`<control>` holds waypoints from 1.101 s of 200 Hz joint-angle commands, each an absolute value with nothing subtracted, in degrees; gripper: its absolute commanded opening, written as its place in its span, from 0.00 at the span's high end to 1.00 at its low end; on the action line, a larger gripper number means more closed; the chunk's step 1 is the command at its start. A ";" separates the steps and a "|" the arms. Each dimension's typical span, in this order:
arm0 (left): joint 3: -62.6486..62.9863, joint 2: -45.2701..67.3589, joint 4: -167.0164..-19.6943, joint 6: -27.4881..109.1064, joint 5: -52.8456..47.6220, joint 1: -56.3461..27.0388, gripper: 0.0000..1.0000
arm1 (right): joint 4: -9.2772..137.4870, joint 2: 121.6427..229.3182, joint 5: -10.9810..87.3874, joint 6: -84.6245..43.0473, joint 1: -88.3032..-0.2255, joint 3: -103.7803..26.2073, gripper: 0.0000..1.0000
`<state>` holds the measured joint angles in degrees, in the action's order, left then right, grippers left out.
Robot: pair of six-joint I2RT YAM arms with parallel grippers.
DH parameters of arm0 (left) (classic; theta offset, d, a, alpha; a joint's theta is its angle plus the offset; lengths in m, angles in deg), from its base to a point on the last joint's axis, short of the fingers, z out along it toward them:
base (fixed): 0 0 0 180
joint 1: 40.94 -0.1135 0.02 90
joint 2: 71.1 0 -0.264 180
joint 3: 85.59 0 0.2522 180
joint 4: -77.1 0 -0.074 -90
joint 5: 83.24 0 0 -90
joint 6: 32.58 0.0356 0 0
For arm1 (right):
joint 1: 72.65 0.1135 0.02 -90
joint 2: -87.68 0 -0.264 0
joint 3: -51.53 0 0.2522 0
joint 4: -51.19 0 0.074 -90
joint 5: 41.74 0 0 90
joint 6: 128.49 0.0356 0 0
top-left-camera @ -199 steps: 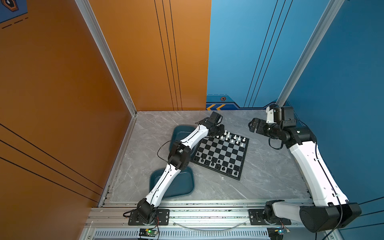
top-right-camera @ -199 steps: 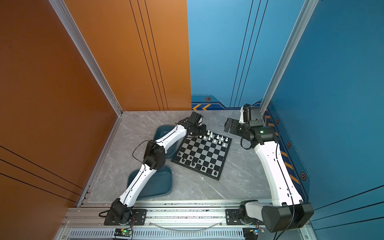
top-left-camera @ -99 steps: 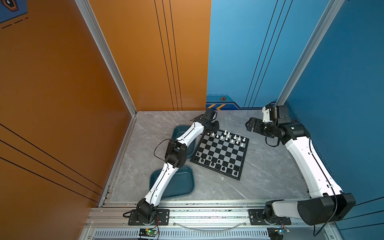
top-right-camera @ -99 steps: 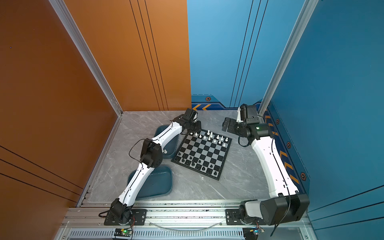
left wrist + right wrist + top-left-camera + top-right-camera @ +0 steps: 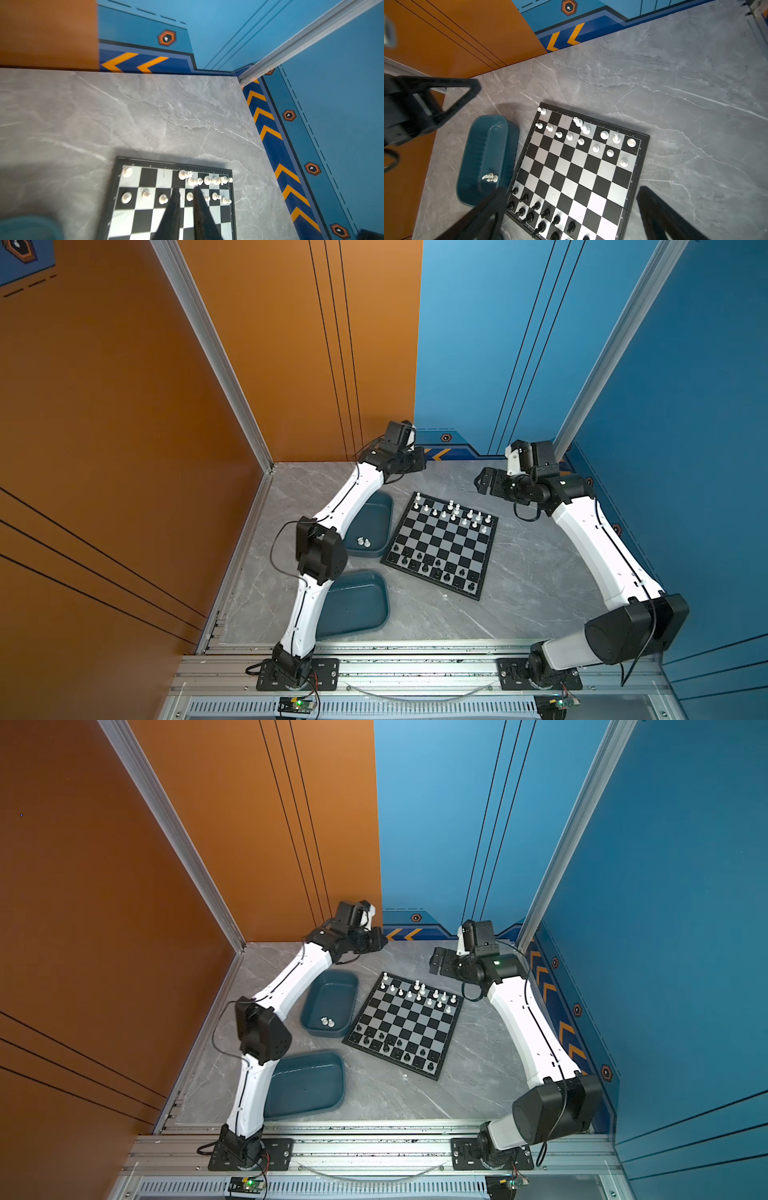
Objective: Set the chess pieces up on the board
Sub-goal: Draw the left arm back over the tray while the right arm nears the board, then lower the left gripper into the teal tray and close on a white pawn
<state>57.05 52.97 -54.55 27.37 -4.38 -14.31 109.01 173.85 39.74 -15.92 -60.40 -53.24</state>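
The board (image 5: 444, 547) (image 5: 405, 1029) lies at an angle on the grey table. White chess pieces (image 5: 451, 504) (image 5: 604, 135) fill most of its two far rows, black ones (image 5: 424, 568) (image 5: 542, 226) its two near rows. Two more white pieces (image 5: 364, 542) (image 5: 327, 1022) (image 5: 490, 177) lie in a teal tray (image 5: 380, 506) left of the board. My left gripper (image 5: 419, 458) (image 5: 186, 190) hangs above the board's far left corner, jaws a narrow gap apart with nothing between them. My right gripper (image 5: 484, 485) (image 5: 572, 190) hovers past the far right corner, wide open and empty.
An empty second teal tray (image 5: 357, 605) (image 5: 307, 1085) sits near the front left, partly under my left arm. Orange and blue walls close in the back and sides. Bare table lies right of the board and behind it.
My left gripper has lifted off the board's far left corner toward the back wall and its jaws have parted slightly. A white piece now shows at that corner. The right arm shifted slightly.
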 commanded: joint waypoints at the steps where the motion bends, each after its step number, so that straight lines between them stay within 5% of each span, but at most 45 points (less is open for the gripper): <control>1: 47.39 44.33 -47.27 28.98 1.17 -18.08 0.79 | 108.84 176.71 38.66 -15.97 -58.53 -57.42 0.00; 40: 31.56 32.42 -28.93 32.60 4.58 -23.86 0.73 | 109.03 181.98 37.30 -16.34 -55.87 -61.93 0.00; 78: 17.28 29.61 -27.97 32.65 4.74 -22.25 0.70 | 108.47 186.43 36.08 -16.32 -52.62 -64.78 0.00; 220: 15.92 41.39 -35.99 33.60 6.87 -22.01 0.72 | 109.38 184.99 40.33 -15.81 -50.14 -65.51 0.00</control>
<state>14.51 40.06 -34.59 32.62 5.94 -21.04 108.81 187.97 38.04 -15.96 -49.77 -65.41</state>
